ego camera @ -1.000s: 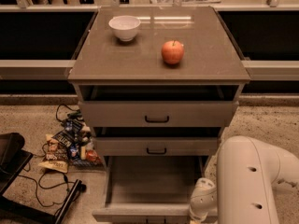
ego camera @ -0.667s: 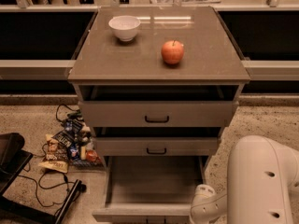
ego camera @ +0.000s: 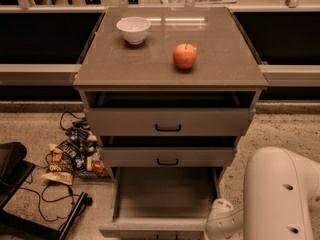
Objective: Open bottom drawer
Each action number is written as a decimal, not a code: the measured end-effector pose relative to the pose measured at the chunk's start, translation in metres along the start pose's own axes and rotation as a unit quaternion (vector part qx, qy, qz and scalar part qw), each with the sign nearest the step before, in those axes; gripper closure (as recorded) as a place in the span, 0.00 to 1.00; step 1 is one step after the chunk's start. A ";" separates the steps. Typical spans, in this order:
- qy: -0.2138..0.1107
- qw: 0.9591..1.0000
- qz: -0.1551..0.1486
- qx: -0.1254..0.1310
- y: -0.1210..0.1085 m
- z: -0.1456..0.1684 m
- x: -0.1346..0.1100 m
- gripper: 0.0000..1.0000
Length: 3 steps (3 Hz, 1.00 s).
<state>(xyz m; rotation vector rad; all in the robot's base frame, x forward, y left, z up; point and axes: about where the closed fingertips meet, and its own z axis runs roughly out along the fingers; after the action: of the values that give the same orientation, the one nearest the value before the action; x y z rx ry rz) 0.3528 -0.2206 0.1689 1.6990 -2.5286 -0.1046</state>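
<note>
Claw out of sight past bottom edge, beyond white wrist (ego camera: 222, 223) at lower right; released or clenched, cannot tell. White arm (ego camera: 282, 199) fills lower right corner. Bottom drawer (ego camera: 162, 199) pulled far out, plain grey inside showing, front at bottom edge. Middle drawer (ego camera: 167, 156) and top drawer (ego camera: 167, 121) ajar. Tabletop (ego camera: 225, 69) carries white bowl (ego camera: 133, 29) and red apple (ego camera: 185, 56), apart. Snack packets (ego camera: 70, 156) on floor, left.
</note>
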 end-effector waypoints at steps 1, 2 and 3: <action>0.008 1.000 0.006 -0.003 0.017 -0.009 0.007 0.56; 0.008 1.000 0.006 -0.003 0.018 -0.012 0.008 0.79; 0.008 1.000 0.006 -0.003 0.018 -0.013 0.008 1.00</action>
<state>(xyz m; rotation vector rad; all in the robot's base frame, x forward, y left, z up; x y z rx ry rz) 0.3352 -0.2211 0.1836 1.6747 -2.5253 -0.0970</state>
